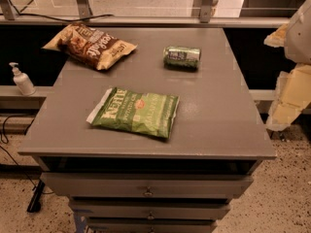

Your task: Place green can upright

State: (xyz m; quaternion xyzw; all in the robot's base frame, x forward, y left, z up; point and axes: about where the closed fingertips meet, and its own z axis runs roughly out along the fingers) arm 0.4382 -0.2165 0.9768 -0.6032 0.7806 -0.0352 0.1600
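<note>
The green can (181,57) lies on its side on the grey table top (218,120), toward the back right, with its silver ends pointing left and right and a pale label patch facing up. My gripper (290,98) shows as pale cream and white parts of the arm at the right edge of the camera view. It is beyond the table's right edge, well apart from the can and touching nothing on the table.
A flat green crisp bag (135,112) lies at the table's front centre. A brown crisp bag (91,45) lies at the back left. A white pump bottle (21,80) stands on a ledge to the left. Drawers (146,188) are below the table top.
</note>
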